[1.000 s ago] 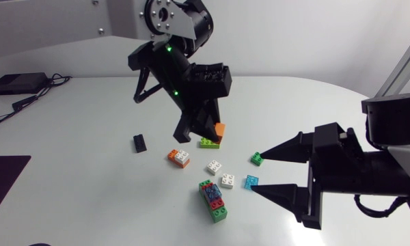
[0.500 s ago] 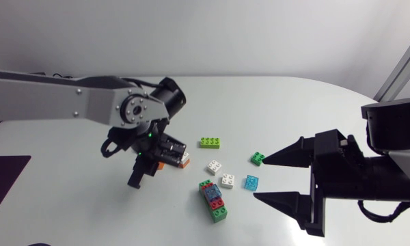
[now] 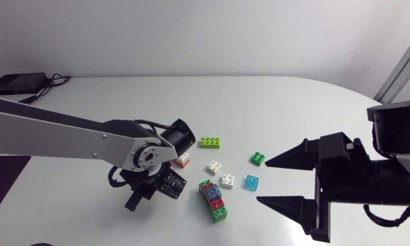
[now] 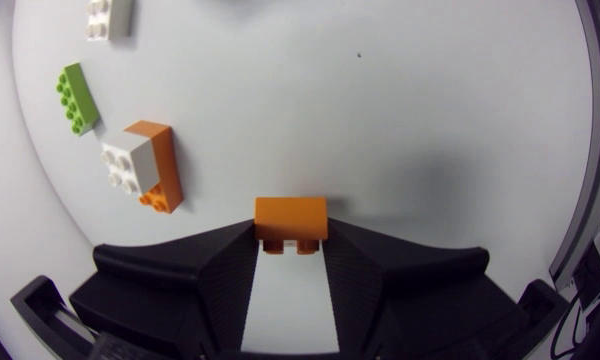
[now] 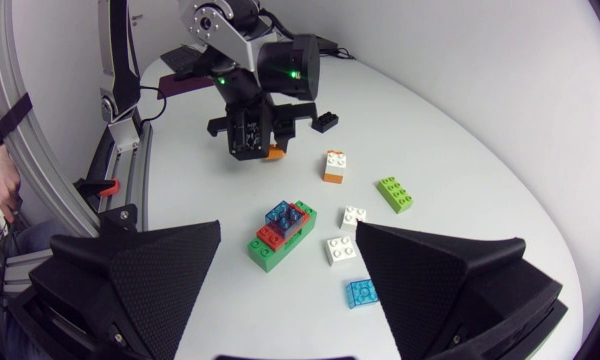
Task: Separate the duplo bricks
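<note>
White desk (image 3: 294, 102) carries loose bricks (image 3: 210, 142); left end effector (image 4: 291, 242) pinches an orange brick (image 4: 291, 222) at nine o'clock of the stack (image 3: 213, 201); right end effector (image 3: 263, 182) spread wide.

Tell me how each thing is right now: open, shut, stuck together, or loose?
Left end effector: shut on the orange brick.
Orange brick: held, pinched from both sides.
Right end effector: open, empty.
Green-red-blue stack: stuck together.
Orange-and-white pair: stuck together.
Lime brick: loose.
White brick: loose.
Second white brick: loose.
Small green brick: loose.
Clear blue brick: loose.
</note>
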Motion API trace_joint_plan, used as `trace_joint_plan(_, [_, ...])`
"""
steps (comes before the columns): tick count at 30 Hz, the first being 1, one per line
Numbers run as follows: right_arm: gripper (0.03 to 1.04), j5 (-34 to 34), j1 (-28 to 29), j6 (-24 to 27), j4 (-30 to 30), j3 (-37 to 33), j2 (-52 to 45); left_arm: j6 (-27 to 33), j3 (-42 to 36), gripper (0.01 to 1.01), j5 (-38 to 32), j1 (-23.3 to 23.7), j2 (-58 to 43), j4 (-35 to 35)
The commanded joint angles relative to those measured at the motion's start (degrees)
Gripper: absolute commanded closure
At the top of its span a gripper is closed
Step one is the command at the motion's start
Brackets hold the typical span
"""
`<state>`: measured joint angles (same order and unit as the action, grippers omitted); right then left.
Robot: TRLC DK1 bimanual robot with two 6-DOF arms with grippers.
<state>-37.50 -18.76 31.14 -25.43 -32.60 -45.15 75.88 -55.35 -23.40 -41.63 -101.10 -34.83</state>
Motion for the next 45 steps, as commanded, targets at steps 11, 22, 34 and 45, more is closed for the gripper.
trace_joint_plan(11, [0.09, 0.1, 0.2, 1.6, -0.6, 1.4, -0.6, 1.2, 1.4, 0.544, -0.7, -2.7, -4.4, 1.2])
trace_joint_plan(22, [0.09, 0.4, 0.0, 1.6, -0.6, 1.0, -1.5, 1.6, -2.9, 0.328, 2.3, -1.6, -2.1, -0.9])
trace_joint_plan(34, [0.09, 0.4, -0.1, 1.6, -0.3, 1.0, -2.7, 5.7, -21.6, 0.328, 17.9, 9.8, -2.8, -10.7])
trace_joint_plan(45, [0.09, 0.4, 0.0, 1.6, 0.7, 0.4, -5.7, 8.9, -27.6, 0.328, 23.0, 11.9, -11.5, -11.5])
